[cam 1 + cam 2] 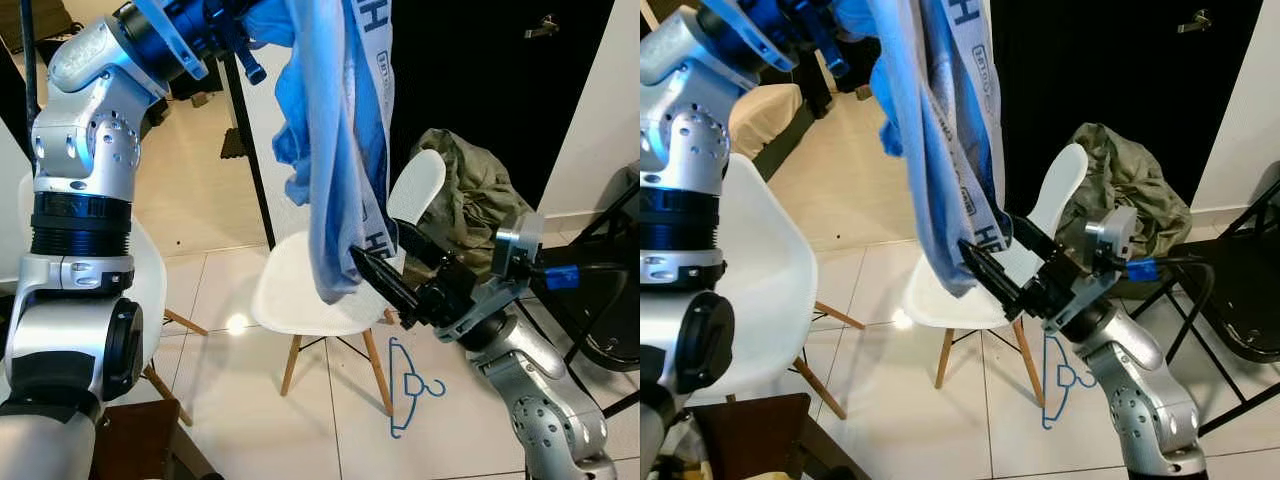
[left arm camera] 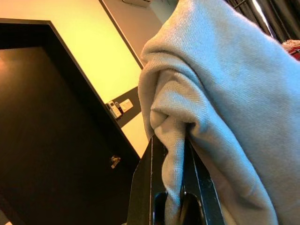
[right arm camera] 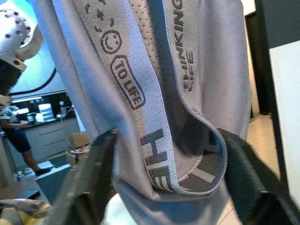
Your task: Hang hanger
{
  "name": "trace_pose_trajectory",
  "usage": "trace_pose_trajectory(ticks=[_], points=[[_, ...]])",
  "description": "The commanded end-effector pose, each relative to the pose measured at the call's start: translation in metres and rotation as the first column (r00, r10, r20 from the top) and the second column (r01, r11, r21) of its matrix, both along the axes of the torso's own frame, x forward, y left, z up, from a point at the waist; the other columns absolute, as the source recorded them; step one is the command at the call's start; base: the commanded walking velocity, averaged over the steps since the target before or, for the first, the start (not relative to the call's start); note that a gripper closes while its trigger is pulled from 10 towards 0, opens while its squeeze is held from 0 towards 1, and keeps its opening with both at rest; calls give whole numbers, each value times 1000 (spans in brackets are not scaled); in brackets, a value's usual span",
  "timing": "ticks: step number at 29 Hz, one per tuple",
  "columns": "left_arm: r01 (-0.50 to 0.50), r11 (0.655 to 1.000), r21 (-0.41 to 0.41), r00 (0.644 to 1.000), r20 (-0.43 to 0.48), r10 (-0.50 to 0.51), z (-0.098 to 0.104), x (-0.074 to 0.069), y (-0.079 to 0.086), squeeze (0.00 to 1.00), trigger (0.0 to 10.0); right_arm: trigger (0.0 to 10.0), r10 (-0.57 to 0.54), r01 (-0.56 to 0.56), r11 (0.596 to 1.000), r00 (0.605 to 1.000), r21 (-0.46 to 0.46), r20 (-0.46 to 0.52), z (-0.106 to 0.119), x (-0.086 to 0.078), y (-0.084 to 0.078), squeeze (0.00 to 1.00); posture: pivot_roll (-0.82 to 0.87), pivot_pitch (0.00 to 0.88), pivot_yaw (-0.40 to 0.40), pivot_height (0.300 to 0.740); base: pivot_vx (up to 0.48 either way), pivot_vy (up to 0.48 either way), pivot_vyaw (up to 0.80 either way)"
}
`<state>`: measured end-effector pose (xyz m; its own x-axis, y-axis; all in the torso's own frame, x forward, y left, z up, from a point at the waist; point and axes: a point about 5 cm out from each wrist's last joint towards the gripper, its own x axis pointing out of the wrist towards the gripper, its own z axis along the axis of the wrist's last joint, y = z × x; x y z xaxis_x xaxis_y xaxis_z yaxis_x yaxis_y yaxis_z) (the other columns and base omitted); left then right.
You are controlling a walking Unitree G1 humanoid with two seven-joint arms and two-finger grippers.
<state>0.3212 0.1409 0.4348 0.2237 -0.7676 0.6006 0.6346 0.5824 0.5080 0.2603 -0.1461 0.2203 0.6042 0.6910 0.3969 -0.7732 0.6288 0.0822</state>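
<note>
The left gripper, raised high at the robot's left, has its two black fingers pressed together on a fold of the blue garment, which hangs down from it over the white chair. A white printed band runs down the garment's hanging length and loops at the bottom. The right gripper reaches in at the bottom with its fingers spread apart, one to each side of the band's loop; whether either finger touches the cloth cannot be told. The blue hanger lies flat on the tiled floor, just beside the chair's front right leg and beneath the right arm. An olive cloth heap sits behind the chair's backrest, against the dark door.
</note>
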Motion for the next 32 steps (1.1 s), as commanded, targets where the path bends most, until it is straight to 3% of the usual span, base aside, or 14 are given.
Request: trace_pose_trajectory(ticks=[1,22,23,28,29,30,32], points=[[1,1000,-22,1000,15,-1,5,-4,2,0,10000,0,-4,4,1000,1000,9,1,1,2,2,0,-123,0,101,710,0,0,0],[-68,997,-34,997,28,69,10,-1,18,0,10000,0,-6,6,1000,1000,-30,-4,-2,-2,-6,0,-127,0,100,710,0,0,0],[-73,997,-35,997,30,74,11,-2,19,0,10000,10000,-5,5,999,1000,-41,-11,-3,-3,-6,0,-127,0,100,710,0,0,0],[-76,996,-37,996,35,77,11,-2,20,0,10000,10000,7,-8,999,1000,-46,-29,-5,-4,-6,16,-127,0,100,710,0,0,0],[-73,997,-38,997,39,74,12,-3,19,0,10000,10000,4,-6,999,999,-54,-40,-7,-4,-6,510,-130,0,101,710,0,0,0],[-68,997,-38,997,42,69,13,-4,19,0,10000,10000,-1,-3,998,999,-67,-53,-8,-4,-5,180,-129,0,100,710,0,0,0],[-64,997,-39,997,44,66,14,-5,18,0,10000,10000,-6,1,997,998,-77,-62,-9,-4,-4,180,-129,0,100,710,0,0,0]])
